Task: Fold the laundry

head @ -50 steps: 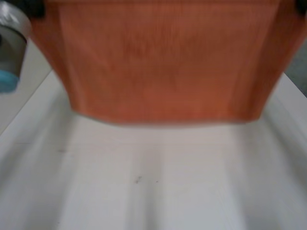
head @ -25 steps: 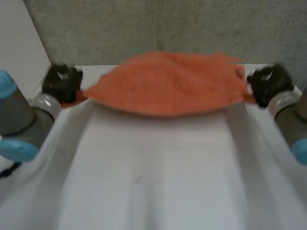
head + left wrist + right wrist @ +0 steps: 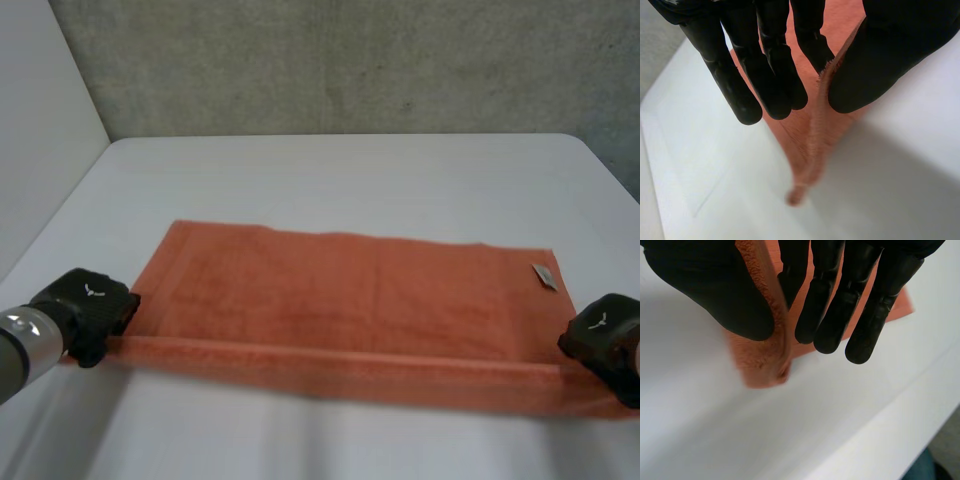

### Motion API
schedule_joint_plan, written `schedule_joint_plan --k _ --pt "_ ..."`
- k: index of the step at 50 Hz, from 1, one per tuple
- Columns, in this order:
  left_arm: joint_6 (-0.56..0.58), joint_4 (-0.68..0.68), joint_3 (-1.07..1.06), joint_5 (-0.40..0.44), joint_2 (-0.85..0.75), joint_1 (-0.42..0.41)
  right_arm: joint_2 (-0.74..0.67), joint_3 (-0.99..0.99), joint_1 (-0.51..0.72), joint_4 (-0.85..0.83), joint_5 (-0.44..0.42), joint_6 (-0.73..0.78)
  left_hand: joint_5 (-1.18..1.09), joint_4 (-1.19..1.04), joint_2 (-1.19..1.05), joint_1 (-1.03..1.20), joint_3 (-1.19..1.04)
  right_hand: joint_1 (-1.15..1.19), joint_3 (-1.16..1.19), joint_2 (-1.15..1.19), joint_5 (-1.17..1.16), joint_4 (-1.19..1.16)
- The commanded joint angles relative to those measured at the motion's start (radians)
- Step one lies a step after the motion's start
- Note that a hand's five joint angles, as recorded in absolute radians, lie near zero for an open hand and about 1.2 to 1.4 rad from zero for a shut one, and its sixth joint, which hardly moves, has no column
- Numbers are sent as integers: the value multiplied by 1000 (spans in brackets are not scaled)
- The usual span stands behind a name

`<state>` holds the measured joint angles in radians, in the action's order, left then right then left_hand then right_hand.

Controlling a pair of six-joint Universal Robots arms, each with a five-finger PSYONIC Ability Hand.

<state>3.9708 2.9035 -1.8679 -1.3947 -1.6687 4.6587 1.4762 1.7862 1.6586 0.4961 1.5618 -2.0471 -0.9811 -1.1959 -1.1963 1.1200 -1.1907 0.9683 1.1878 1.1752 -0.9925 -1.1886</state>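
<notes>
Nearest the camera, the near long edge of an orange towel (image 3: 350, 300) is held at both ends and appears raised a little off the white bench (image 3: 330, 180). Its near left corner is grasped by the left robot hand (image 3: 88, 308). In the left wrist view the fuzzy hem is pinched between the thumb (image 3: 890, 55) and the straight fingers (image 3: 775, 75), and the rest of the edge is seen trailing away from the palm down towards the bench. The near right corner is gripped in the same manner by the right robot hand (image 3: 605, 338). In the right wrist view the hem is pressed between thumb and fingers, and a short piece of the corner is left showing past the thumb tip.

Beyond the held edge, the towel is spread flat across the middle of the bench, its long sides running left to right. A small pale label (image 3: 543, 274) is seen on it close to the far right corner. Farther back, bare bench is followed by a grey wall (image 3: 350, 60), which is met at the left by a white panel (image 3: 40, 120).
</notes>
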Motion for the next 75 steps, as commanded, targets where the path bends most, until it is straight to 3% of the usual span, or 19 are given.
schedule_joint_plan --k 1,3,9,14,19,25,26,30,34,37,43,45,47,52,60,64,75 --pt "10 80 75 23 -34 -2 -29 -60 -11 -204 -37 -24 -241 -200 -200 276 -206 428 209 221 -229 -208" --pt "-1 203 139 19 -154 -27 -97 -93 -6 -257 -36 -59 -241 -200 -200 276 -206 428 209 221 -229 -208" --pt "-18 362 324 6 -365 -130 -362 -290 92 -378 13 -168 -241 -200 -200 276 -206 428 209 221 -229 -208" --pt "-30 427 528 -15 -558 -163 -540 -448 119 -447 174 -196 -241 -200 -200 276 -206 428 209 221 -229 -208" --pt "-25 465 671 -24 -689 -195 -632 -511 127 -578 247 -197 -241 -200 -200 276 -206 428 209 221 -229 -208" --pt "-28 499 711 -20 -737 -209 -654 -508 147 -700 251 -197 -241 -200 -200 276 -206 428 209 221 -229 -208" --pt "-27 513 707 -20 -735 -216 -651 -498 151 -723 251 -202 21 61 61 15 56 385 166 178 -187 -165" --pt "-22 546 672 -18 -720 -239 -628 -458 158 -775 253 -218 978 1019 1019 -943 1013 -514 -734 -721 713 734" --pt "-27 576 632 -21 -680 -245 -559 -412 153 -807 247 -266 981 1021 1022 -945 1016 -794 -1013 -1001 992 1014" --pt "-30 577 602 -23 -654 -247 -512 -384 148 -806 239 -304 981 1021 1022 -945 1016 -794 -1013 -1001 992 1014" --pt "-59 573 510 -24 -556 -250 -370 -277 142 -791 182 -386 981 1021 1022 -945 1016 -778 -997 -985 976 998" --pt "-94 571 469 -24 -516 -249 -283 -196 138 -760 106 -406 981 1021 1022 -945 1016 -749 -968 -955 947 969" --pt "-111 569 455 -24 -500 -248 -265 -177 133 -748 86 -406 981 1021 1022 -945 1016 -745 -965 -952 944 966" --pt "-260 565 348 -20 -389 -238 -156 -42 -3 -609 -40 -429 981 1021 1022 -945 1016 -672 -892 -879 871 893" --pt "-447 565 257 -14 -329 -232 -134 94 -149 -507 -216 -476 981 1021 1022 -945 1016 -464 -683 -671 662 684" --pt "-463 565 245 -12 -329 -233 -137 134 -198 -513 -282 -478 981 1021 1022 -945 1016 -402 -622 -609 601 623" --pt "-464 568 233 -9 -329 -229 -194 173 -214 -685 -305 -478 981 1021 1022 -945 1016 -196 -416 -403 395 417"
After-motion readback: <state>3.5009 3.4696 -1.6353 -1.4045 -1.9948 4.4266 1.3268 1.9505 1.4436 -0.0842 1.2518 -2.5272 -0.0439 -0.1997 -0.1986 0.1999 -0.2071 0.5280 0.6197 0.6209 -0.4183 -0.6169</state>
